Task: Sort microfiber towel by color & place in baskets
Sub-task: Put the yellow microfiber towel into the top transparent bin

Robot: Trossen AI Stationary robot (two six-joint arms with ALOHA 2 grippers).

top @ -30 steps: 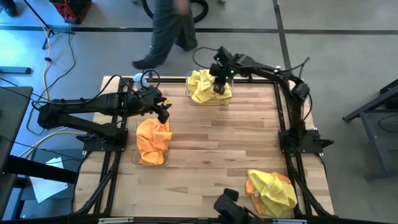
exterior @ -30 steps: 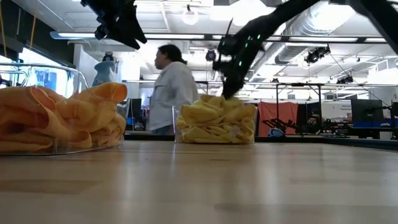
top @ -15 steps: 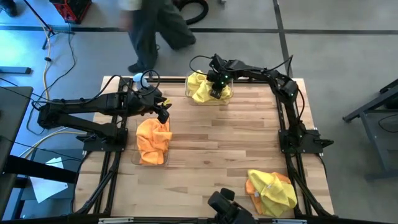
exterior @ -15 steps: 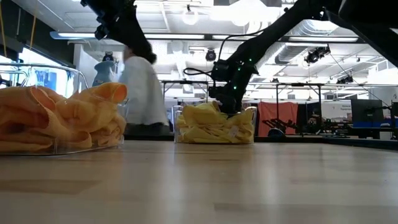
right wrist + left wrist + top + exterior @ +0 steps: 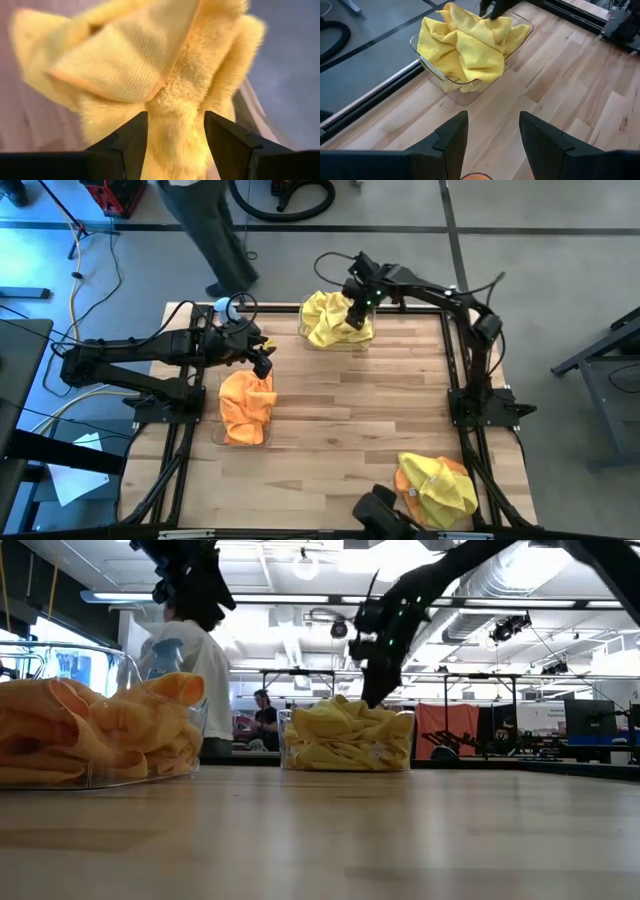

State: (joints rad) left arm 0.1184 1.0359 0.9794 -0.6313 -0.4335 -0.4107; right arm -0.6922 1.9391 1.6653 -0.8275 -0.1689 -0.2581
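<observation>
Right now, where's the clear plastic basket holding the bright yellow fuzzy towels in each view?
High view: clear basket of yellow towels, table's far edge, centre.
Low view: mid-frame, on the tabletop.
Left wrist view: upper centre.
Right wrist view: yellow towel fills frame; basket wall barely shows.
Shared landmark: right gripper directly over it.

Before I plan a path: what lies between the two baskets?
Only bare table between the orange basket and yellow basket, seen from above.

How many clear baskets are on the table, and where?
2. One basket sits at the table's far edge, holding yellow towels, under the right claw. The other basket sits on the left side, holding orange towels, by the left claw.
</observation>
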